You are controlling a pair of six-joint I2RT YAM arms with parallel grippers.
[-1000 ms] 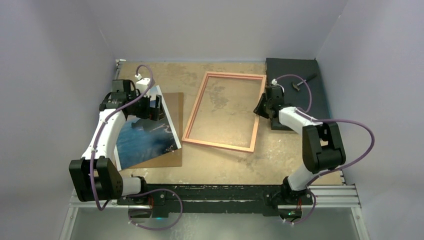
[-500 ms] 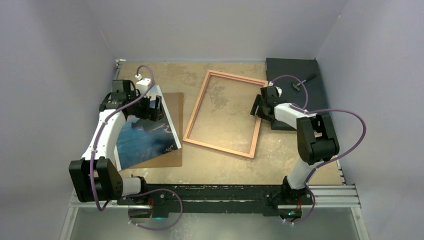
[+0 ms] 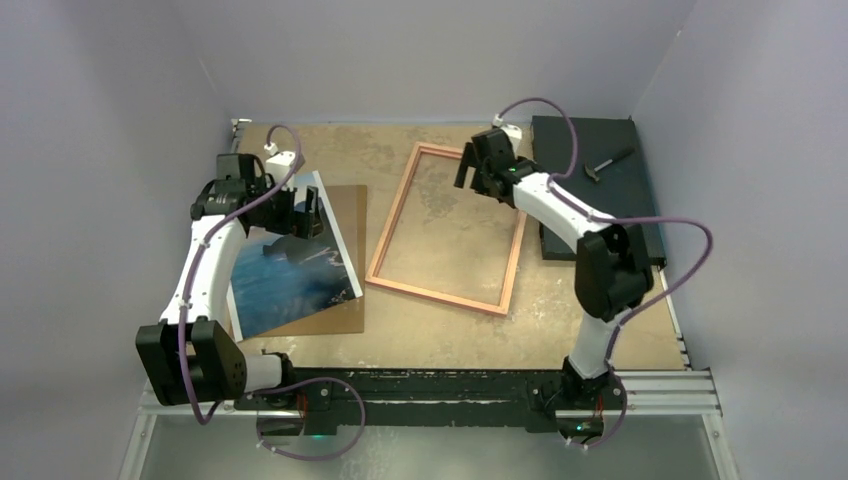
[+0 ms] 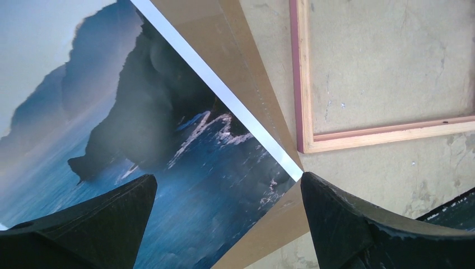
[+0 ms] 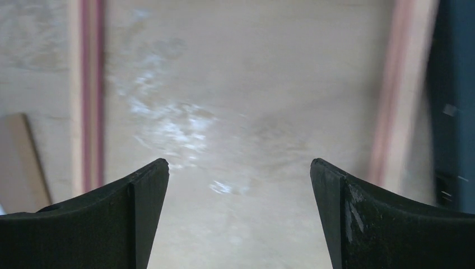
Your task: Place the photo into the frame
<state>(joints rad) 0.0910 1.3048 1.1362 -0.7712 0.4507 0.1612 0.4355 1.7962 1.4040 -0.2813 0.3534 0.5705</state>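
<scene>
The photo [image 3: 285, 270], a blue sea-and-cliff print with a white border, lies flat at the left on a brown backing board [image 3: 348, 215]. My left gripper [image 3: 307, 214] hovers open over the photo's far right part; in the left wrist view the left gripper [image 4: 228, 176] has its fingertips spread above the photo [image 4: 140, 140] near its corner. The frame [image 3: 437, 292] lies flat mid-table, pale wood side up. My right gripper [image 3: 474, 172] hangs open over the frame's far end. In the right wrist view, the right gripper [image 5: 240, 162] is above the bare table top, between the frame's rims [image 5: 89, 84].
A black mat [image 3: 590, 140] lies at the back right with a small hammer-like tool [image 3: 606, 163] on it. Purple walls close in on the left, back and right. The backing board [image 4: 246, 73] sticks out past the photo toward the frame's corner [image 4: 305, 143].
The right gripper has opened, left the frame's right rim and swung left and farther back over the frame's far end. The frame has turned slightly. The left arm has barely moved.
</scene>
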